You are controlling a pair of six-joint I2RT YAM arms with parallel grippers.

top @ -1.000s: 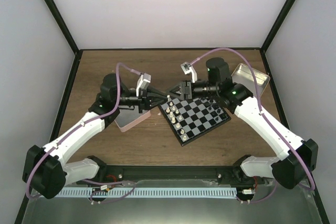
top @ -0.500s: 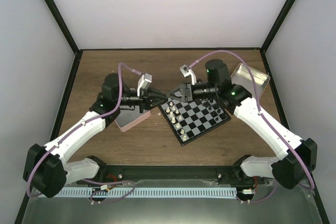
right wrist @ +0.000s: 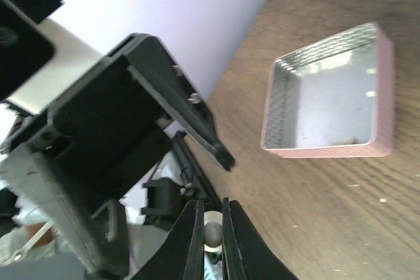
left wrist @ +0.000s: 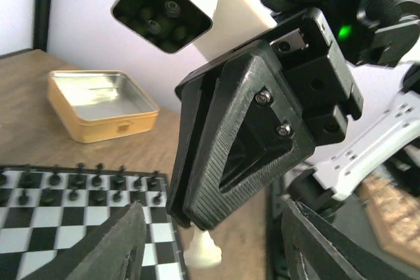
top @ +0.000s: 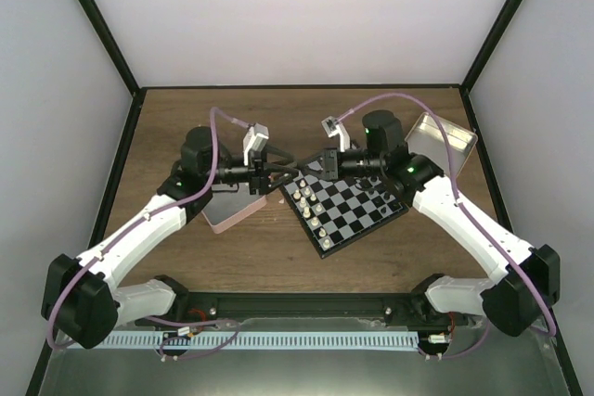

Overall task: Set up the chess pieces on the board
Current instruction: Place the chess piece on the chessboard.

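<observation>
- Board (top: 351, 211) looks partly set: black men (left wrist: 79, 178) in 2 rows, some white men (top: 314, 214) placed; more prob. left.
- R jaws clenched on cream piece (left wrist: 202, 252); L jaws released.

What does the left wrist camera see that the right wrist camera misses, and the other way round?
Only the left wrist view: the yellow tin, the board and its black pieces. Only the right wrist view: the pink tin. Both: the right gripper shut on a cream-white piece, and the wooden table.
</observation>
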